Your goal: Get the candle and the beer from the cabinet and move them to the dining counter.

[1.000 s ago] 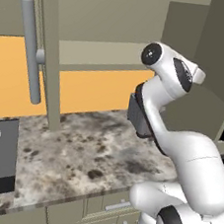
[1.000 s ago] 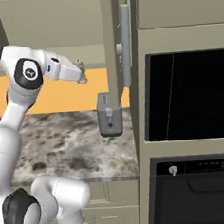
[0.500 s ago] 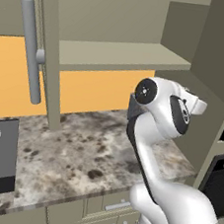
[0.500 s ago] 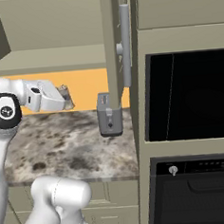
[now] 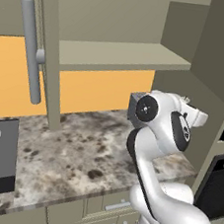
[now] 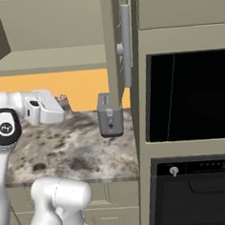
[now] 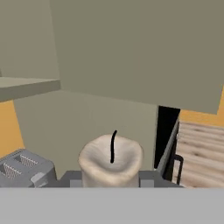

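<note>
Candle (image 7: 111,162) stands upright between closed jaws, wick up.

Cream candle (image 7: 111,160) with black wick, grey toaster (image 7: 27,168), speckled grey-brown worktop (image 5: 79,150).

Arm folded low beside the toaster (image 6: 110,120), forearm approx. level, wrist pointing past it. Gripper (image 7: 110,177) clamped on the candle (image 7: 111,159); candle upright between fingers (image 7: 148,178), wick up. Hand (image 6: 46,106) level w/ toaster top.

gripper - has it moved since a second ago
Yes. In the right base view the gripper, shut on the candle, has dropped from cabinet-shelf height toward the worktop.
</note>
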